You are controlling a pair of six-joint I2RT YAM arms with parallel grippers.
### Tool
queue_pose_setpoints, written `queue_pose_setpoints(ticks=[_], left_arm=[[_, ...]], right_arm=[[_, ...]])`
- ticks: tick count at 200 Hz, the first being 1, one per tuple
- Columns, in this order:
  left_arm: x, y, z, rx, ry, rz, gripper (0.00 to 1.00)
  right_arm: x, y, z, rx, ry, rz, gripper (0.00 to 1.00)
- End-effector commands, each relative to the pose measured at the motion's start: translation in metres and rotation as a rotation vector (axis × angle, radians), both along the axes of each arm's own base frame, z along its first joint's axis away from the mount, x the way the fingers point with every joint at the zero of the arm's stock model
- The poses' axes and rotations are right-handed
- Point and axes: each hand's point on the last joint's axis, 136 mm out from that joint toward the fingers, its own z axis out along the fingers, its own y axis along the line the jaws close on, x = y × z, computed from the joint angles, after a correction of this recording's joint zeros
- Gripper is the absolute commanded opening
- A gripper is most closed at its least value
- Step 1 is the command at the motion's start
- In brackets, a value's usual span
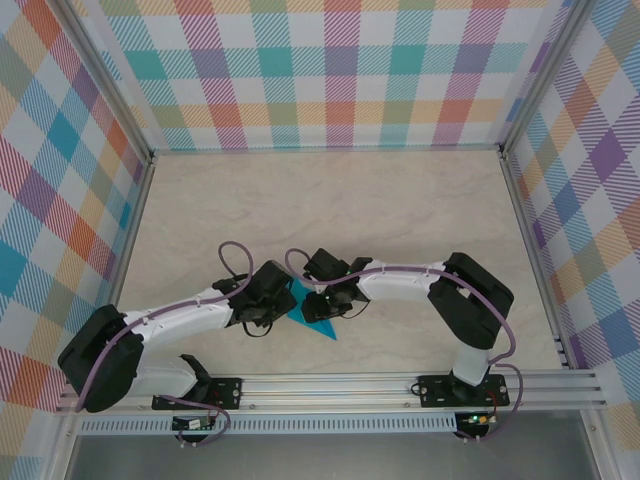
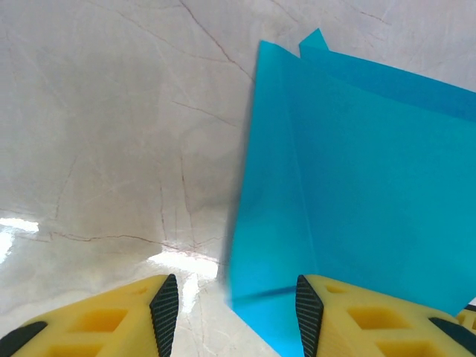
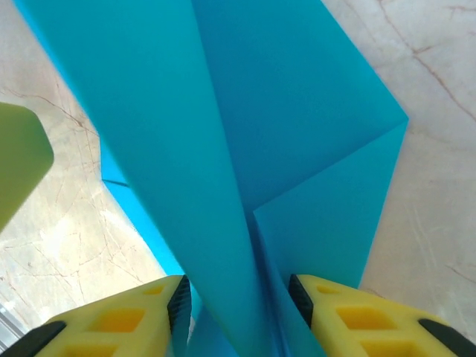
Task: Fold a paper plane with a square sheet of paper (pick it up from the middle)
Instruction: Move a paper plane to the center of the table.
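While your left tool (image 2: pixel 238 301) stands about half open, bare bench (image 2: pixel 111 149) shows between its black pads (image 2: pixel 165 305), so it grips nothing. One of its yellow fingers (image 2: pixel 372 320) sits over the near edge of the sheet of paper (image 2: pixel 357 186), and the other hangs over bare marble-patterned surface just beside that edge. You can see a long crease running down the sheet from this wrist, with a second layer peeking out at the far corner.

Your right tool (image 3: pixel 238 301) has its pads (image 3: pixel 180 301) apart too, and a raised fold of the sheet of paper (image 3: pixel 282 111) stands up between them, filling most of the gap. You cannot tell whether the pads are actually pinching that fold or only flanking it. Beyond the fingers the teal paper spreads out in overlapping flaps with one sharp corner pointing to the side.

From above, your left tool (image 1: pixel 268 300) and right tool (image 1: pixel 335 298) face each other from either side of the sheet of paper (image 1: pixel 315 322), which lies near the front middle of the bench (image 1: pixel 330 200), its lower tip pointing toward the metal rail (image 1: pixel 330 385) that carries the arm bases. Checked walls (image 1: pixel 340 70) in pastel colours enclose the bench on three sides.
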Motion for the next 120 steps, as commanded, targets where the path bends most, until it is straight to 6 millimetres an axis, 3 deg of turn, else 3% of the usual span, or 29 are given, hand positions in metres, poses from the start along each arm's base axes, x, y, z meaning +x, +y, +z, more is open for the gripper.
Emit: queue_pose_setpoints(ticks=[1,48,67,88,120], left_arm=[[0.000,0.010,-0.002,0.012,-0.004,0.034,0.48],[0.000,0.011,0.002,0.012,-0.016,0.038,0.48],[0.001,0.014,0.007,0.012,-0.034,0.045,0.48],[0.001,0.022,0.016,0.023,-0.065,0.059,0.48],[0.000,0.037,0.033,0.030,-0.128,0.095,0.48]], right_arm=[[0.000,0.003,0.005,-0.011,-0.020,0.033,0.41],[0.002,-0.002,-0.003,-0.087,-0.044,0.040,0.32],[0.003,0.000,-0.002,-0.107,-0.056,0.044,0.23],[0.013,-0.001,0.014,-0.131,-0.104,0.002,0.13],[0.047,-0.026,0.046,-0.262,-0.242,-0.134,0.07]])
